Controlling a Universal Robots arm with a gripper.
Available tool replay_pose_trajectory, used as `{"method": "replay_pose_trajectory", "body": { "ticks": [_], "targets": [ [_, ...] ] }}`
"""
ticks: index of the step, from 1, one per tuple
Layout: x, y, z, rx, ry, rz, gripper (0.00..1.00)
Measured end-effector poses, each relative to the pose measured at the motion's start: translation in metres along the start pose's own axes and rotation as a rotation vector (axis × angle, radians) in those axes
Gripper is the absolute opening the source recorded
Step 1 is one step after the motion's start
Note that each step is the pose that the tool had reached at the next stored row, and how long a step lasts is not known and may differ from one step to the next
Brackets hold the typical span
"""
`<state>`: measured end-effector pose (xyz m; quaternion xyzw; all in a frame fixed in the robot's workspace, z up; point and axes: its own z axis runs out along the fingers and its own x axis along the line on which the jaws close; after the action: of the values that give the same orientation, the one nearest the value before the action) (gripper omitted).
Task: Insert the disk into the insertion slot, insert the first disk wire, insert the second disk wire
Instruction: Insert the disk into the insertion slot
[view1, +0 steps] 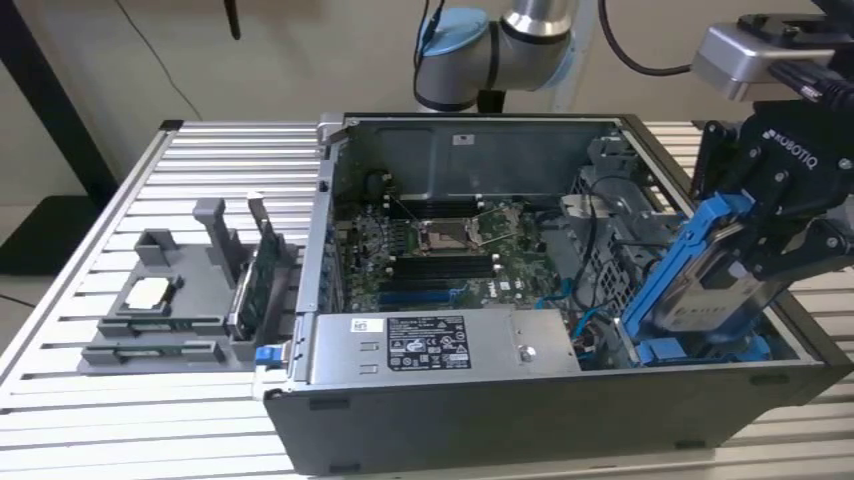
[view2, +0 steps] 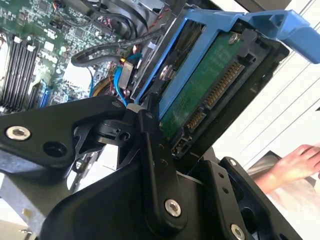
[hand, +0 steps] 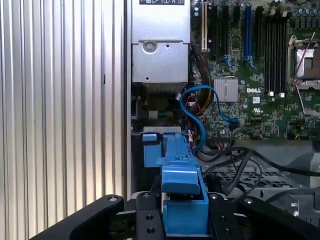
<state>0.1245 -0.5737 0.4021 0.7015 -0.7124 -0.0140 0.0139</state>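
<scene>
One disk (view1: 707, 292), tilted steeply, sits clamped between my gripper's (view1: 763, 250) fingers, its lower end at the blue-railed slot (view1: 701, 352) inside the case (view1: 534, 425), at the exterior view's right.

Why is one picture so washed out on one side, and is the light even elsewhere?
Second wrist view: the table beside the disk glares almost white. First wrist view: its ribs are evenly lit. Exterior view: the computer case is dimmer inside.
</scene>
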Motion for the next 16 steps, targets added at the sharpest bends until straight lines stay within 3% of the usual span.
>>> {"method": "replay_pose_trajectory", "body": {
  "ticks": [10, 16],
  "targets": [
    [0.0, -0.0007, 0.0189, -0.0001, -0.0051, -0.001, 0.33],
    [0.0, -0.0009, 0.0215, -0.0001, -0.0052, -0.001, 0.33]
  ]
}}
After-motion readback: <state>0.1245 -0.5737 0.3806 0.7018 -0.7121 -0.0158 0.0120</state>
